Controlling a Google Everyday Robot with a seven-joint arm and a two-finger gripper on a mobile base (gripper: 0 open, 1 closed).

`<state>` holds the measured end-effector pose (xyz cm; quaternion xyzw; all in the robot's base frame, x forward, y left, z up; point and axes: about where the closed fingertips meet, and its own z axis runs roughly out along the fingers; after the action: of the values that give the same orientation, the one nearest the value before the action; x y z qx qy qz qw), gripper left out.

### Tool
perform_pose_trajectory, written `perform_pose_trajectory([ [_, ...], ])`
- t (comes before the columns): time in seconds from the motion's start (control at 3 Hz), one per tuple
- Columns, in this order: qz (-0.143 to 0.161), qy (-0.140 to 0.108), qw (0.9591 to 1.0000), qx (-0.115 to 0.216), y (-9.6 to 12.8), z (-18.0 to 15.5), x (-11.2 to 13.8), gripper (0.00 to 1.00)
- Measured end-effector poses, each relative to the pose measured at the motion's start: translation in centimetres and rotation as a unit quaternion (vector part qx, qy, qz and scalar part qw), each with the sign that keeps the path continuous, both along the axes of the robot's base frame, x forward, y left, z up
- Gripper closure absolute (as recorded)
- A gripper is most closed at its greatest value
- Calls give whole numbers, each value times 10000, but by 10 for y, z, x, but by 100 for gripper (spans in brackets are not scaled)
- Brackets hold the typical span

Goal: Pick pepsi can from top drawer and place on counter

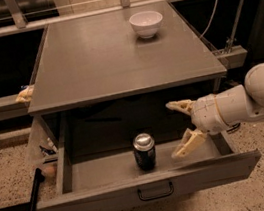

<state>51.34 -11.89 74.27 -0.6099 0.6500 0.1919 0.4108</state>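
My end effector point(179, 128), fingers spread wide, hovers over the open top drawer point(98, 202), near the upright pepsi can point(145, 153).

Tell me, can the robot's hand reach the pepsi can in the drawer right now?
Probably yes. The top drawer is pulled out, the pepsi can stands upright inside it, and the gripper hangs over the drawer beside the can with its fingers spread open. Nothing sits between them.
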Motion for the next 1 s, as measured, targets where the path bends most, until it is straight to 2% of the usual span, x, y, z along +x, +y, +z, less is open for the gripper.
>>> perform_pose_trajectory([
  [0.67, 41, -14, 9988, 479, 10, -19, 9, 4],
  [1.0, 65, 3, 9982, 596, 16, -26, 13, 23],
])
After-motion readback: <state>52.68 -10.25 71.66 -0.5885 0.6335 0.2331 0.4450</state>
